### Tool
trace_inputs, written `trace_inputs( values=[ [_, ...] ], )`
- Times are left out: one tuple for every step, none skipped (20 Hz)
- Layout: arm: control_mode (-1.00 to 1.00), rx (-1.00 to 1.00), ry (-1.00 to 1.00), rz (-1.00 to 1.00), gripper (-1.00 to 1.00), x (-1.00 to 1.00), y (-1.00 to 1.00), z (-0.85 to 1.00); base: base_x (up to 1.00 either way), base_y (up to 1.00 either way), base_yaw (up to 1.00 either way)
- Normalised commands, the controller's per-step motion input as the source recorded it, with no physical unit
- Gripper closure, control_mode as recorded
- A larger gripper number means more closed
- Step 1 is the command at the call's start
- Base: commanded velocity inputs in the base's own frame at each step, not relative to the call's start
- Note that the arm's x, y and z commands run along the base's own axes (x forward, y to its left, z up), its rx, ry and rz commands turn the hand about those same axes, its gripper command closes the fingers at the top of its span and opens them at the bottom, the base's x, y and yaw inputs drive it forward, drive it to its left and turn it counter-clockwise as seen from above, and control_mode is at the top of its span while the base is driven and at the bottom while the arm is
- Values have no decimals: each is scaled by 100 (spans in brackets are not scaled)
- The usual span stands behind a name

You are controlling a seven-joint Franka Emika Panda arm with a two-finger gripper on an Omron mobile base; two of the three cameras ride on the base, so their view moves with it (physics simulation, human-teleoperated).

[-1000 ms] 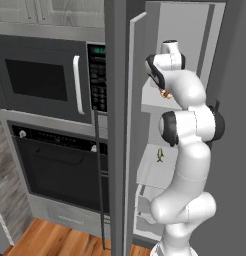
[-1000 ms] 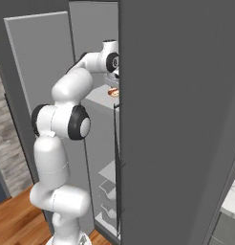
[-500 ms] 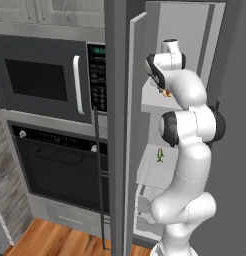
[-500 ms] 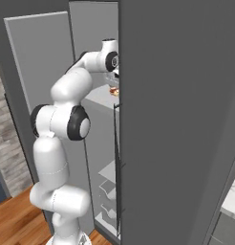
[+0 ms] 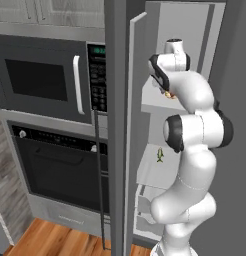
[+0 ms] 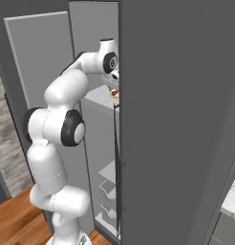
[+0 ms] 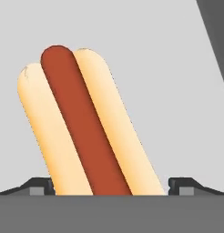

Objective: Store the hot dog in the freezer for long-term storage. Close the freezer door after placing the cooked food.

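The hot dog (image 7: 89, 127) fills the middle — red sausage between two pale bun halves. A finger tip (image 7: 36, 185) flanks it on each side, over a plain light-grey surface (image 7: 168, 91).

Black microwave (image 5: 45, 82) built into the wall on the left, vertical silver handle (image 5: 77, 85), keypad strip (image 5: 97, 77) with a green display at its top. Black oven (image 5: 62, 172) directly below it, knob at its upper left corner, silver trim under the door. Pale cupboard doors (image 5: 55, 10) above the microwave. Wood floor (image 5: 55, 240) at the bottom, also in the right base view (image 6: 14, 215). Grey stone wall strip (image 5: 5, 170) far left. Small green-yellow item (image 5: 159, 155) on a lower shelf.
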Motion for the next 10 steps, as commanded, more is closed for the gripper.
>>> trace_inputs(
  values=[
    [-100,0,0,0,-100,-46,21,0,0,0,0],
    [-100,0,-2,0,-100,-50,24,0,0,0,0],
    [-100,0,0,0,-100,-54,22,0,0,0,0],
    [-100,0,0,0,-100,-56,18,0,0,0,0],
    [-100,0,0,0,-100,-60,24,0,0,0,0],
    [-100,0,0,0,-100,-59,32,0,0,0,0],
    [-100,0,-2,1,-100,-58,39,5,0,0,0],
    [-100,0,-3,0,-100,-58,36,12,0,0,0],
    [-100,0,-3,0,-100,-58,34,15,0,0,0],
    [-100,0,-2,0,-100,-61,35,14,0,0,0]
  ],
)
